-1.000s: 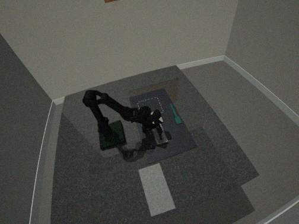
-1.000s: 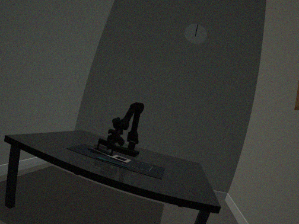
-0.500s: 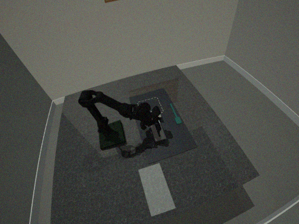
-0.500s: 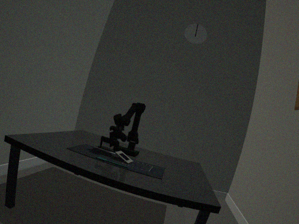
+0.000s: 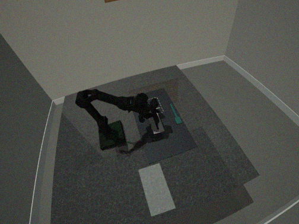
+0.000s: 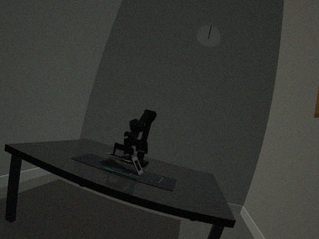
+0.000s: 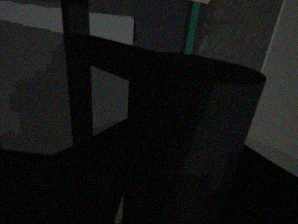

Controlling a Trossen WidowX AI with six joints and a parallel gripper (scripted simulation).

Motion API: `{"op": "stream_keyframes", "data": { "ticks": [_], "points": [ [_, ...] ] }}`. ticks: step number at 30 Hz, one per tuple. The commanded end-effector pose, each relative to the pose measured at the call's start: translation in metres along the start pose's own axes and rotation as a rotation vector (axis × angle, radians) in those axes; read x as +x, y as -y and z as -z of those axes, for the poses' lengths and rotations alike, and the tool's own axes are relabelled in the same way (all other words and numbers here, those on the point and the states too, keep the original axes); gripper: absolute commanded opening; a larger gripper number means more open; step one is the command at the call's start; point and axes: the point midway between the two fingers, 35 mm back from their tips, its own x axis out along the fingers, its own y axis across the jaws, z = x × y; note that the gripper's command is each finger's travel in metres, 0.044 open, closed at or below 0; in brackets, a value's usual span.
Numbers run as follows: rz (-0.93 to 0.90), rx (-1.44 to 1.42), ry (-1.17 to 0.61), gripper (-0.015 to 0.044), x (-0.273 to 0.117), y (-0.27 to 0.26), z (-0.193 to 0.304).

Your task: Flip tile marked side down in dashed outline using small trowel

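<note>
The picture is very dark. My gripper point(image 5: 152, 115) point(image 6: 129, 153) is shut on the trowel, above the middle of the mat point(image 5: 175, 142) point(image 6: 87, 159). The trowel's thin pale blade point(image 6: 119, 157) sticks out left below the fingers in the exterior view. The tile point(image 6: 137, 165), white with a dark mark, is tipped up steeply just right of the fingers. Its marked face shows to that camera and its lower end is at the mat. A pale oblong plate point(image 5: 157, 127) shows below the gripper in the top view; which thing it is I cannot tell. The dashed outline point(image 5: 160, 103) is partly hidden by the arm.
A teal spatula-like tool point(image 5: 175, 114) point(image 6: 118, 172) point(image 7: 192, 30) lies along the mat's edge. A white rectangle point(image 5: 157, 189) of light is reflected in the table beyond the mat's lower end in the top view. The arm's base stands on a dark green block point(image 5: 120, 130).
</note>
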Motion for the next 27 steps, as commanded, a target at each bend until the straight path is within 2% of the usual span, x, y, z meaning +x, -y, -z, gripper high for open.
{"op": "stream_keyframes", "data": {
  "ticks": [1,10,18,27],
  "points": [
    [0.029,-0.001,0.005,0.0000,-0.005,0.012,-0.015],
    [0.029,0.000,0.007,0.0000,-0.002,0.008,-0.046],
    [0.029,0.000,0.007,0.0000,-0.002,0.008,-0.047],
    [0.027,-0.002,0.005,0.0000,-0.015,0.025,-0.002]
  ]
}}
